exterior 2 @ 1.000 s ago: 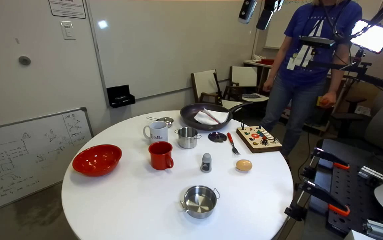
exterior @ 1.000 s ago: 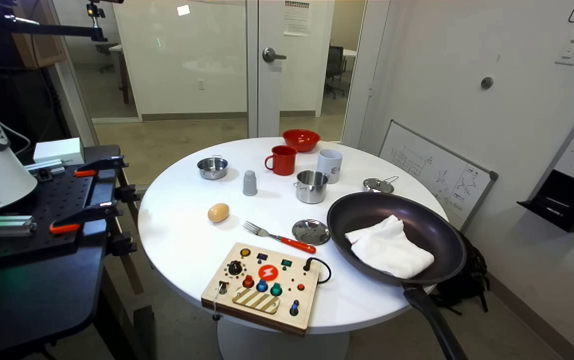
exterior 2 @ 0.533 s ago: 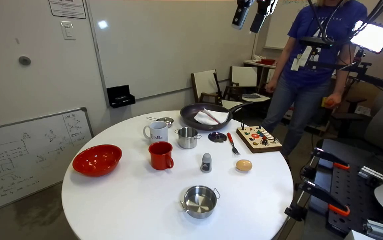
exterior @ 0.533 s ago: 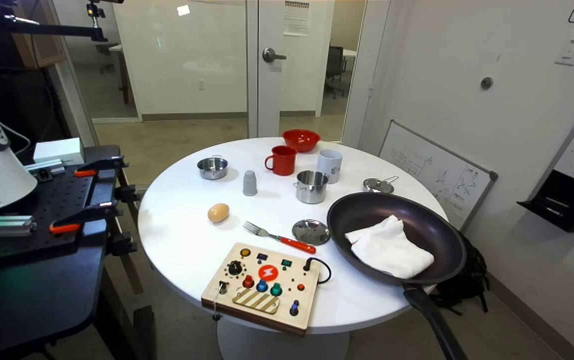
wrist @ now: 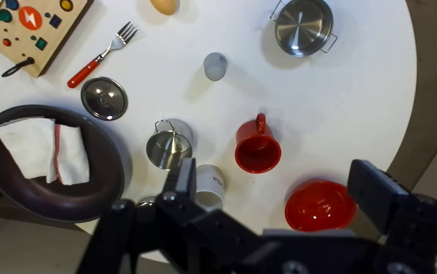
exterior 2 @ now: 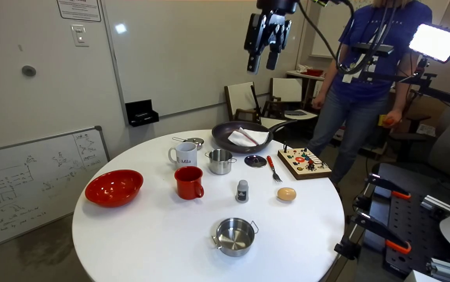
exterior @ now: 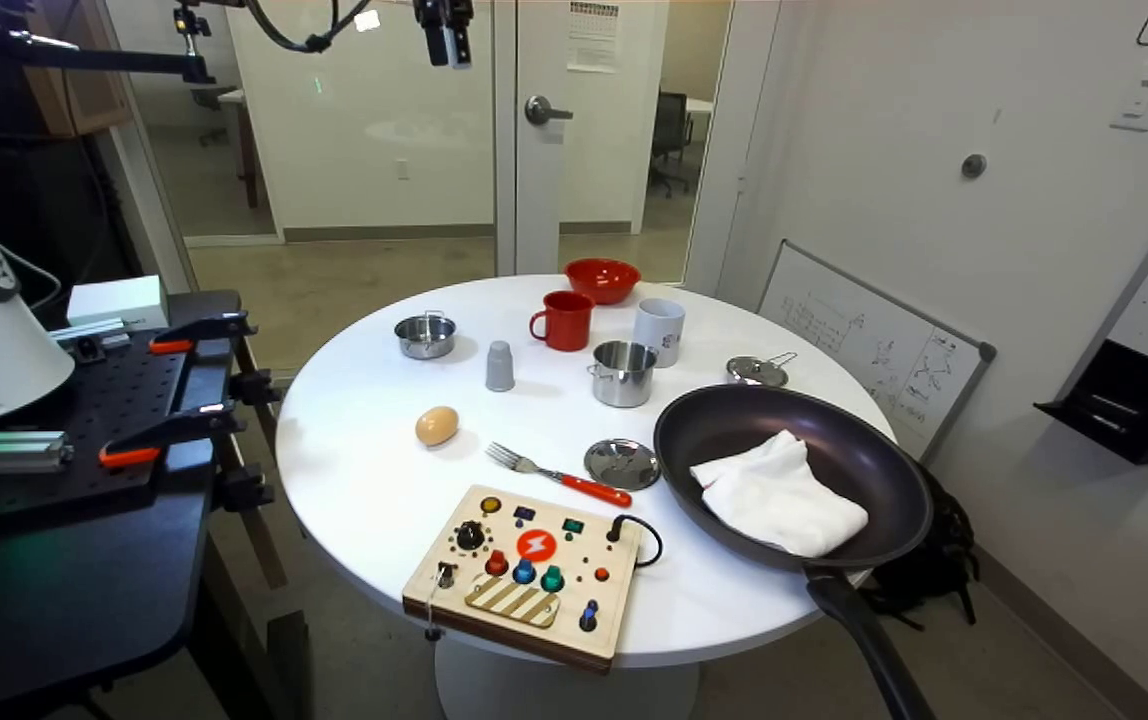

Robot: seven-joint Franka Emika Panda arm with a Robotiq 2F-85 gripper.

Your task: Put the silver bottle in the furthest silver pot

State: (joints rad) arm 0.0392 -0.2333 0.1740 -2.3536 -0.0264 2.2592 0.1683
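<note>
The silver bottle (exterior: 500,368) stands upright near the table's middle; it also shows in an exterior view (exterior 2: 242,192) and in the wrist view (wrist: 215,66). A taller silver pot (exterior: 622,384) stands by the mugs; the wrist view shows it (wrist: 169,148) near the left finger. A shallow silver pot (exterior 2: 234,250) stands apart on the bottle's other side, also in the wrist view (wrist: 304,26). Both pots look empty. My gripper (exterior 2: 263,65) is open and empty, high above the table; only its tip (exterior: 451,50) shows in an exterior view.
A red mug (exterior 2: 189,188) and white mug (exterior 2: 186,154) stand beside the taller pot, near a red bowl (exterior 2: 114,188). An egg (exterior: 437,426), fork (exterior: 589,488), lid (exterior: 622,465), wooden switch box (exterior: 524,570) and black pan with cloth (exterior: 714,410) are also on the table.
My gripper has come down and moved to the left in an exterior view, and has entered the top of the picture in an exterior view. The things on the table have not moved.
</note>
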